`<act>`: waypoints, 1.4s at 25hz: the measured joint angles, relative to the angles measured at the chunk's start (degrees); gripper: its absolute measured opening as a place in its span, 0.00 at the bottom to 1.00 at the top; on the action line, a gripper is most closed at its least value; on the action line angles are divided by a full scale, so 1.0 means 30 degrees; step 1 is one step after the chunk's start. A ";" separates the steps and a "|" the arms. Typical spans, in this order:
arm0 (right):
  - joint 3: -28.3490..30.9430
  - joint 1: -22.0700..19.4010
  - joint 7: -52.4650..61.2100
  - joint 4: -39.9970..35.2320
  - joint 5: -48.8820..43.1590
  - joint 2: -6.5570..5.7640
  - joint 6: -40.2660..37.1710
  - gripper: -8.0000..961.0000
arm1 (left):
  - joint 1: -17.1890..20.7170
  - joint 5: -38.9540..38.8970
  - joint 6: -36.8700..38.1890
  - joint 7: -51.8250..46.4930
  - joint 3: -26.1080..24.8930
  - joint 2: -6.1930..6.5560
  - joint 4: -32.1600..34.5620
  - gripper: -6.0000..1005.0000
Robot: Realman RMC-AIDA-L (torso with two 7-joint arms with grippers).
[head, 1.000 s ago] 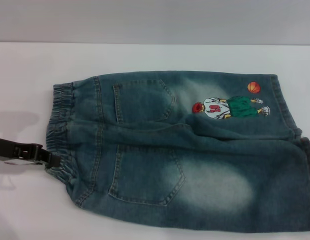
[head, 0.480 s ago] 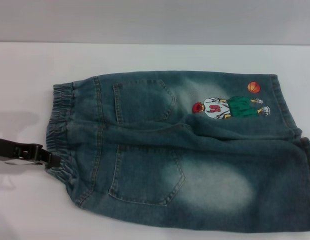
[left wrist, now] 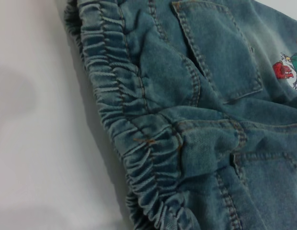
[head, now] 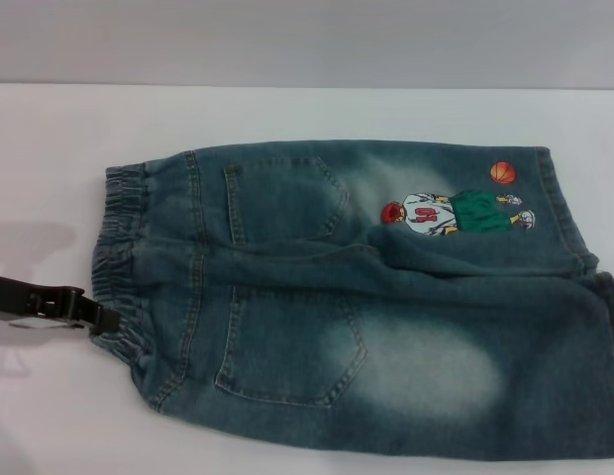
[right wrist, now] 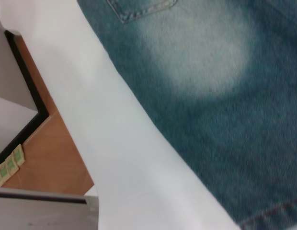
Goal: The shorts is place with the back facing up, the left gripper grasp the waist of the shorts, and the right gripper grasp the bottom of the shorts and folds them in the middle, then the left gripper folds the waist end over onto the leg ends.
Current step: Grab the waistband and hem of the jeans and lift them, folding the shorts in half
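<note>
Left gripper [head: 107,319] stayed at waist of the shorts [head: 124,259], tip touching gathered band. Shorts [head: 366,297] show no visible shift.

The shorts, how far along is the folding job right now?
Done: the shorts lie flat on the table, back pockets up. In hand: the left gripper sits at the waist of the shorts. Left: the right gripper is out of view, no fold made; both folds remain.
</note>
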 joint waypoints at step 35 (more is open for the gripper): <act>-0.0088 -0.0066 0.0262 0.0278 -0.0938 0.0291 0.1198 0.50 | -0.0075 0.0000 -0.0110 -0.0029 0.0002 0.0031 0.0001 0.04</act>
